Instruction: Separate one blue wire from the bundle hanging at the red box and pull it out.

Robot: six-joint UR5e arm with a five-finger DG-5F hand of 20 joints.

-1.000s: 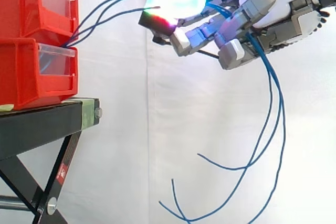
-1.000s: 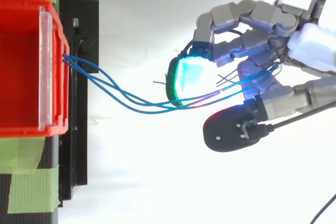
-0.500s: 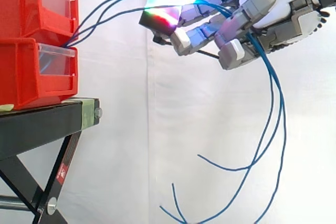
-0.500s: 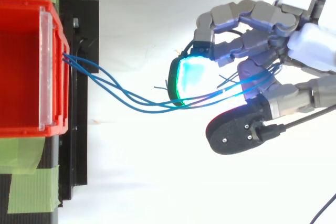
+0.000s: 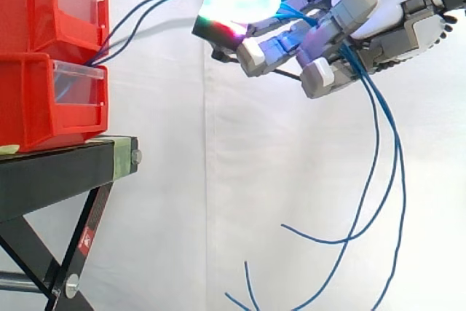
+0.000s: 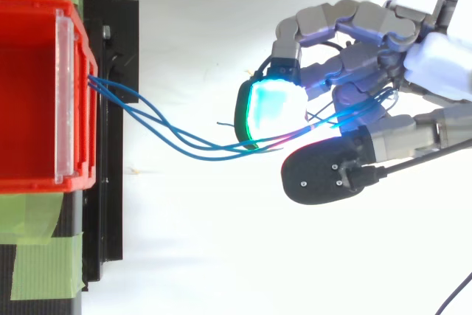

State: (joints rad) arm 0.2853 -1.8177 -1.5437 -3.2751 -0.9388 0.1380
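Wires point(image 6: 221, 147) run from the red box point(image 6: 85, 123) into your hand point(image 6: 435, 64), whose curled fingers point(image 5: 349, 12) clasp several, not one; pull now and you risk dragging the whole bundle out.

The hand point(image 6: 436, 64) has a smooth white moulded palm shell. Its fingers point(image 6: 346, 16) are chains of boxy silver-grey links with darker grey hinges between them. One fingertip pad point(image 6: 271, 112) is a thick oval cushion in a black rim, glowing cyan-white with a green edge; in the side view it shines green fading to white. A second pad point(image 6: 323, 175) shows a rounded matt black back with a few small silver screws, and a red strip of glow along its edge. The inner links carry a violet-blue sheen. A dark grey ribbed plate point(image 5: 429, 30) edges the palm.
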